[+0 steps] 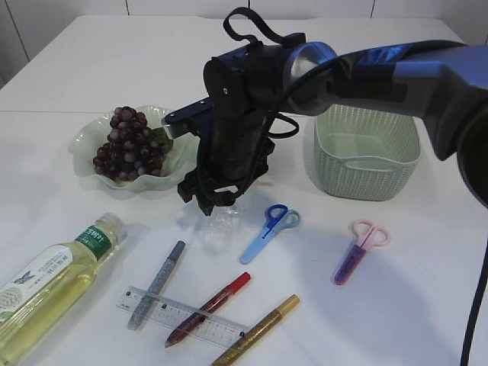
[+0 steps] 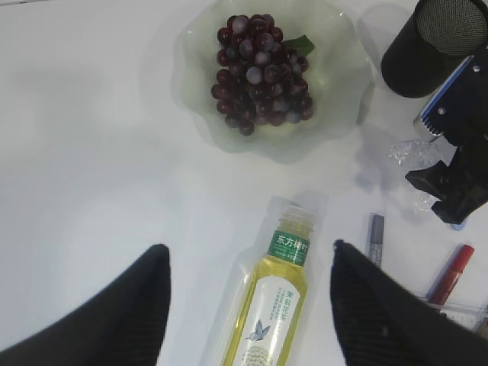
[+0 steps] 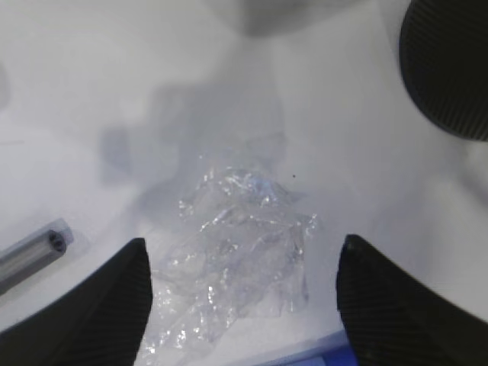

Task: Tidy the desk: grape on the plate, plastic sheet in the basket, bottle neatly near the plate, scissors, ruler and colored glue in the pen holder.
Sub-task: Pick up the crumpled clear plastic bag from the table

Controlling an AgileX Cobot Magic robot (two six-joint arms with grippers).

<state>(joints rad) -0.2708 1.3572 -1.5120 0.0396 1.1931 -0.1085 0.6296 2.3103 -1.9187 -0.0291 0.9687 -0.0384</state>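
Bottle [image 1: 46,286] lies in front of the grape plate [image 1: 82,145]. Right gripper [image 1: 212,204], jaws spread, hangs over crumpled plastic sheet [image 3: 240,255] beside that plate. Left gripper [image 2: 248,305] spread above the bottle.

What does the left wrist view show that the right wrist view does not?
Only the left wrist view shows the grapes on the plate, the bottle lying between the open left gripper, and a red pen. Both views show the open right gripper. Both show the plastic sheet, the black pen holder and a grey pen.
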